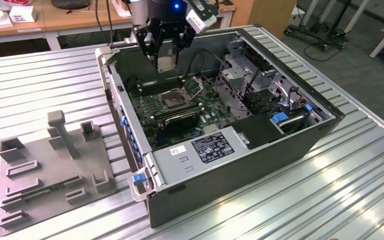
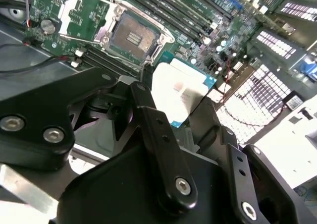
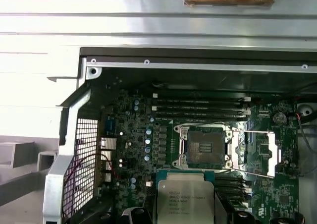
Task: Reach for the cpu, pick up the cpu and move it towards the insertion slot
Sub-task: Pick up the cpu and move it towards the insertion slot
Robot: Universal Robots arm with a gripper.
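Note:
My gripper (image 1: 167,61) hangs over the far end of the open computer case, shut on the cpu (image 1: 167,59), a pale silvery square chip with a thin green edge. Both wrist views show the cpu (image 2: 181,90) (image 3: 184,199) between the black fingers (image 2: 148,120), held above the green motherboard. The insertion slot (image 1: 172,99) is a square socket with a silver frame and dark centre. It lies open on the board (image 2: 132,35) (image 3: 204,147), below the chip and a short way off to one side, its metal lid (image 3: 262,152) swung back.
The black case (image 1: 245,165) lies on its side on a ribbed metal table (image 1: 352,190). Long black memory slots (image 3: 200,107) run beside the socket. Drive cages and cables (image 1: 252,85) fill the exterior view's right side. A grey fixture plate (image 1: 45,175) sits at the exterior view's left.

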